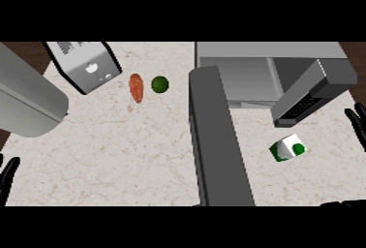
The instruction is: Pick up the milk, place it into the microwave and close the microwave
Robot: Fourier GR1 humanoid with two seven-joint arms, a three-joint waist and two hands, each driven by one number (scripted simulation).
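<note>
I see the milk [288,148], a small boxy white-and-green carton, lying tilted on the pale marbled bench [121,160], just in front of the grey microwave [265,58] and between its open door [218,140] and the dark keypad panel [307,99]. Farther left lie a long orange-red vegetable [136,87] and a round dark-green fruit [160,84] beside a grey toaster [84,65]. My left hand [8,177] at the left edge and my right hand [355,123] at the right edge both rest with black fingers straight, holding nothing.

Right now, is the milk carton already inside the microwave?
No, the milk carton lies on the counter in front of the open microwave.
</note>
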